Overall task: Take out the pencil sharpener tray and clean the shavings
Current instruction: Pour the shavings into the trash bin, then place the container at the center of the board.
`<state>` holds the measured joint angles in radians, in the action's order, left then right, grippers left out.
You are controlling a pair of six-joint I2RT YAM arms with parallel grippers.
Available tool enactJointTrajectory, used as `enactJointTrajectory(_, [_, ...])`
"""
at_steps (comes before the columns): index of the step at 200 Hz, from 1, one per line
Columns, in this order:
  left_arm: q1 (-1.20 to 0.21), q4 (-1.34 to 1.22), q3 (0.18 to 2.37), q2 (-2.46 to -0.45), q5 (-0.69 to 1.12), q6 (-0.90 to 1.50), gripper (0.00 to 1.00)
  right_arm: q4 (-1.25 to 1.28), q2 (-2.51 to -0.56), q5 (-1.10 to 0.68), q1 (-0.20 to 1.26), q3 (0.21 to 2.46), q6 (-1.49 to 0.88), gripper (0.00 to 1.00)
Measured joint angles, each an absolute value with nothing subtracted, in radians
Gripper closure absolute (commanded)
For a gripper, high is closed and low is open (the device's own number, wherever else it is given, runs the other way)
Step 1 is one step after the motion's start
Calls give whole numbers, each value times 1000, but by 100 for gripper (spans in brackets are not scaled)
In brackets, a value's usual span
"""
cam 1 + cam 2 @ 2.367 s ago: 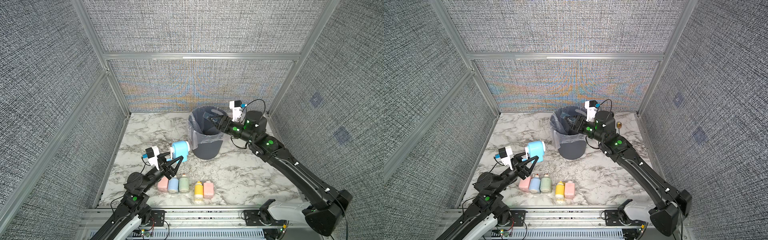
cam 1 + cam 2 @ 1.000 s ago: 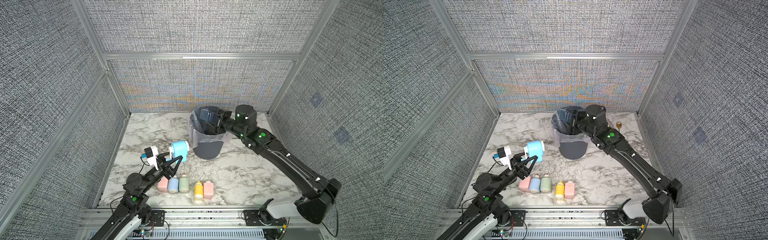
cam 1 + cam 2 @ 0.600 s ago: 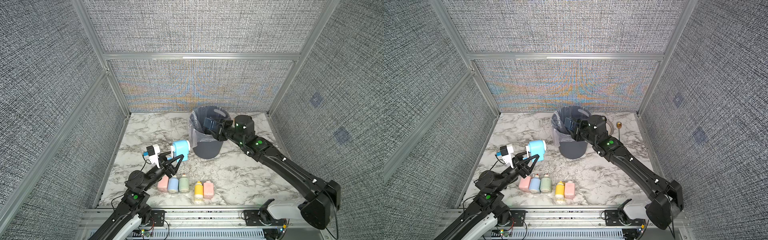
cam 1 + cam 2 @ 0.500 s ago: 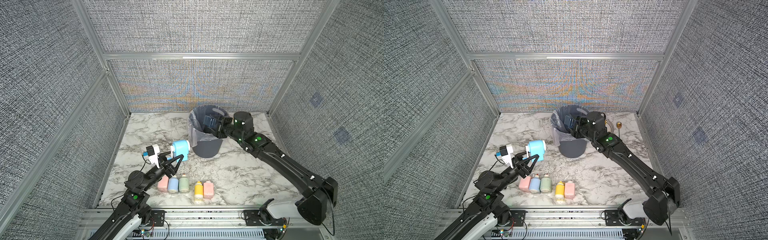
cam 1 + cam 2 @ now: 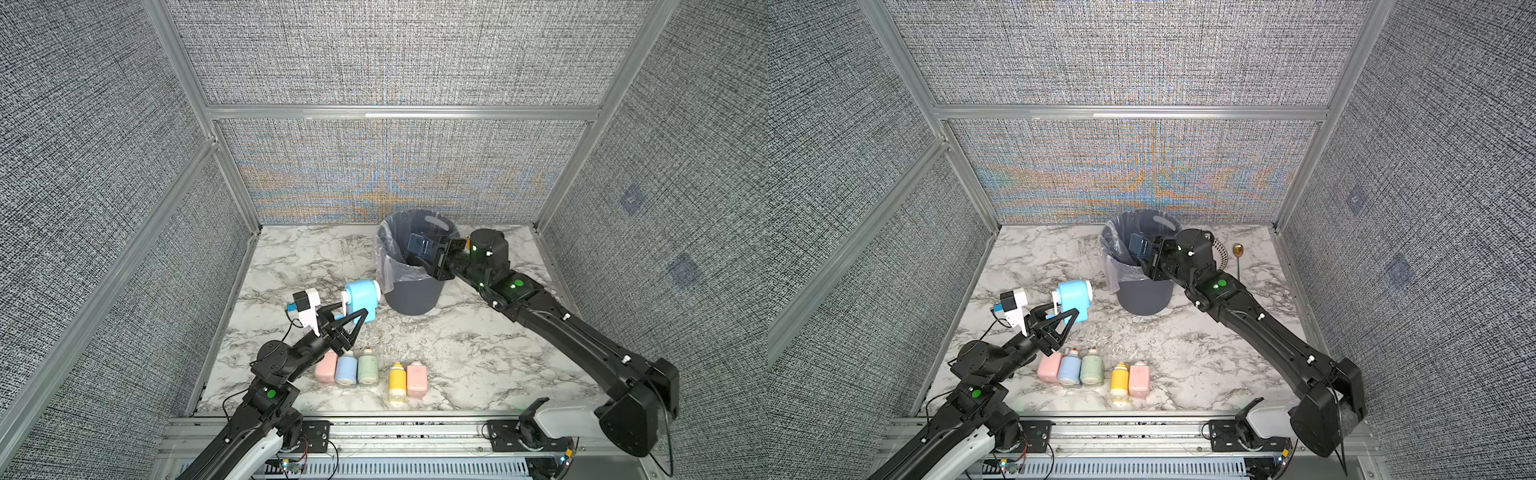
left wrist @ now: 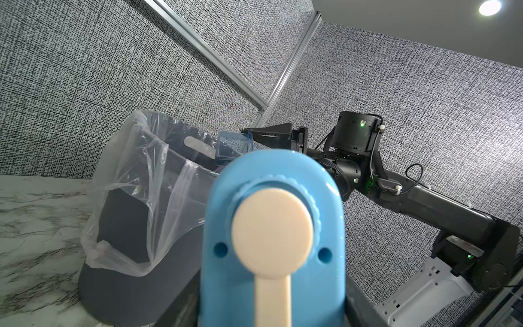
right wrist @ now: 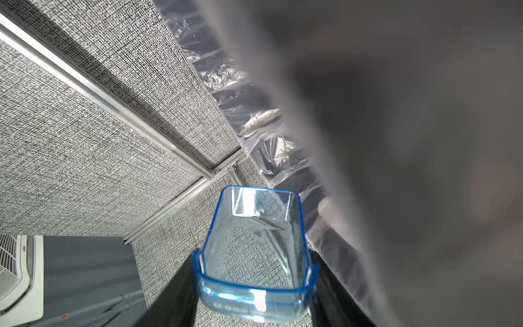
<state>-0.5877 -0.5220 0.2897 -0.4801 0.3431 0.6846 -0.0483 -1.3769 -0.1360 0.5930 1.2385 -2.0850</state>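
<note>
Right wrist view is showing the right tool (image 7: 254, 266) clamping the lipped end of the clear blue tray (image 7: 252, 226), seemingly light, slick and thin-walled, best pinched there. It is hanging over the bin (image 5: 411, 291), far on the tabletop (image 5: 457, 340), long axis pointing left, while the left tool (image 5: 356, 312) is gripping the sharpener (image 5: 360, 293).

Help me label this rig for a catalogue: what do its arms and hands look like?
Left arm and right arm: black jointed links, green lights, white base sections, thin black cables. Left hand and right hand: black triangular fingers; a white camera with blue plug behind the left.
</note>
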Motion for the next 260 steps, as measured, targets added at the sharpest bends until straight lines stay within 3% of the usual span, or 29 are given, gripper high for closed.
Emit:
enactJointTrajectory(61, [-588,-520,290,-456,343,684,84,-157,-1474,-139,597,1548,-2052,100])
enactJointTrajectory(105, [-587,-524,296,-493,369,685,84,-276,-1440,-94,606,1604,-1778,100])
enactJointTrajectory(145, [-588,-567,302,-552,420,689,84,-101,-1165,7,610,1254,-1327,100])
enactJointTrajectory(195, [-588,-622,303,-609,474,707,85,-23,-883,127,608,974,-768,100])
enactJointTrajectory(260, [-601,-664,303,-630,495,712,85,-43,-643,193,611,532,-456,100])
